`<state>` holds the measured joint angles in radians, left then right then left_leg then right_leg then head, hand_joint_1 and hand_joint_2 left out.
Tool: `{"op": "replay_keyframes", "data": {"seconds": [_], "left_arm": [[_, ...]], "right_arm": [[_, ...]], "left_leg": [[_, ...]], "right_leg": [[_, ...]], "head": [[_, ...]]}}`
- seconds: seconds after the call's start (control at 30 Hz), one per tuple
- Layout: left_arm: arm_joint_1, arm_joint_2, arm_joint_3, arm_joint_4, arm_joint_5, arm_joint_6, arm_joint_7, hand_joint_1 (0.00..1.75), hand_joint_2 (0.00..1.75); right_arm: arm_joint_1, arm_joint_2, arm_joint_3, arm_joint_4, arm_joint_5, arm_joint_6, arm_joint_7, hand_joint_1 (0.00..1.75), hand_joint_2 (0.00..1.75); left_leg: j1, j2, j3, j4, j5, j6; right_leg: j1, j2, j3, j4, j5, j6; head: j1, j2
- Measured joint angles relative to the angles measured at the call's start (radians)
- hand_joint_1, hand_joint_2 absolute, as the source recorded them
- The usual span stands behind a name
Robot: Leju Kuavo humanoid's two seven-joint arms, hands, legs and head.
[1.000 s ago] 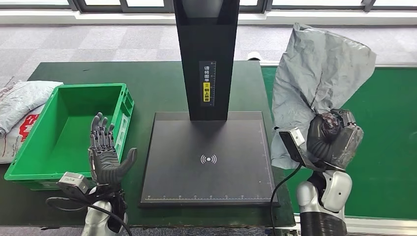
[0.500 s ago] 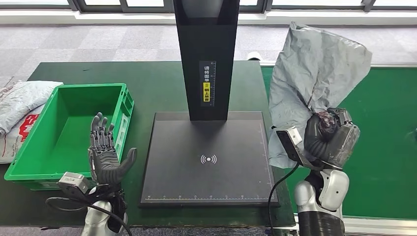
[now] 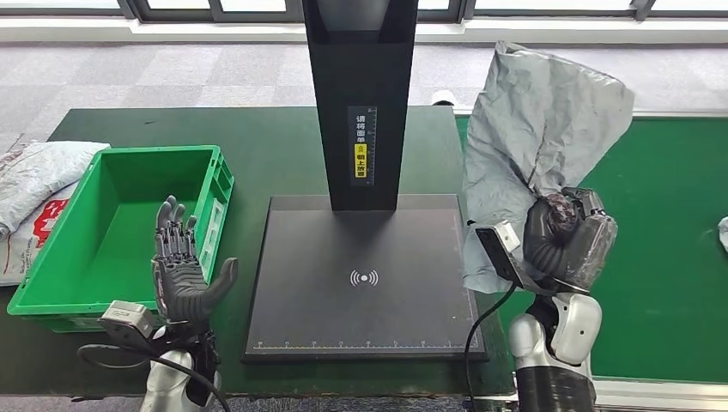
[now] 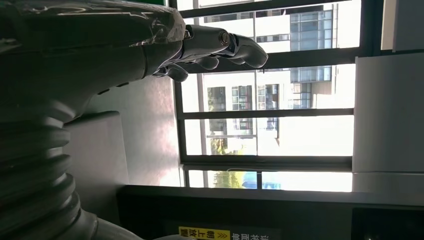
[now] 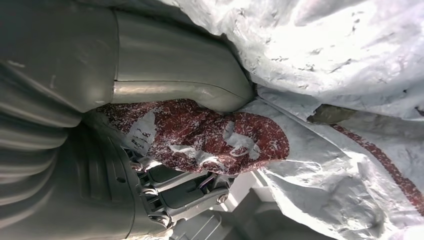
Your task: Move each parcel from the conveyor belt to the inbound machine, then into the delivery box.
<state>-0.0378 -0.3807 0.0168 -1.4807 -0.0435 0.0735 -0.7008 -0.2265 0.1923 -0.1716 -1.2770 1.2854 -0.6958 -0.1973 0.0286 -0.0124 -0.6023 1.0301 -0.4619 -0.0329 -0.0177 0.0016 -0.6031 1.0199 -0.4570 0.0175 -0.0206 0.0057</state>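
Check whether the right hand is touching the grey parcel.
Touching. The right wrist view shows the right hand clamping the grey parcel.

Crate (image 3: 120,232) left of scanner (image 3: 364,275); belt (image 3: 678,240) right.

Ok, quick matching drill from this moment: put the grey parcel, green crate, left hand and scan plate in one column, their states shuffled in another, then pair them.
1. grey parcel
2. green crate
3. left hand
4. scan plate

A. bare, nothing lying on it
B. gripped and lifted by the right hand
C. open, fingers apart, by the crate's near corner
D. empty inside

Pairs: 1-B, 2-D, 3-C, 4-A
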Motion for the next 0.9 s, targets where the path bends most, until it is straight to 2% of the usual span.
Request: {"op": "replay_keyframes", "data": {"seconds": [0.37, 0.9], "left_arm": [[0.001, 0.002, 0.013, -0.002, 0.000, -0.005, 0.000, 0.00, 1.75], [-0.002, 0.003, 0.013, 0.014, 0.000, -0.004, 0.000, 0.00, 1.75]], "right_arm": [[-0.035, 0.000, 0.005, 0.041, 0.001, 0.000, -0.013, 1.75, 1.75], [-0.031, 0.000, 0.005, 0.045, -0.004, -0.002, -0.037, 1.75, 1.75]], "left_leg": [[0.000, 0.000, 0.000, 0.000, 0.000, 0.000], [0.000, 0.000, 0.000, 0.000, 0.000, 0.000]], "right_leg": [[0.000, 0.000, 0.000, 0.000, 0.000, 0.000], [0.000, 0.000, -0.001, 0.000, 0.000, 0.000]], "head": [[0.000, 0.000], [0.000, 0.000]]}}
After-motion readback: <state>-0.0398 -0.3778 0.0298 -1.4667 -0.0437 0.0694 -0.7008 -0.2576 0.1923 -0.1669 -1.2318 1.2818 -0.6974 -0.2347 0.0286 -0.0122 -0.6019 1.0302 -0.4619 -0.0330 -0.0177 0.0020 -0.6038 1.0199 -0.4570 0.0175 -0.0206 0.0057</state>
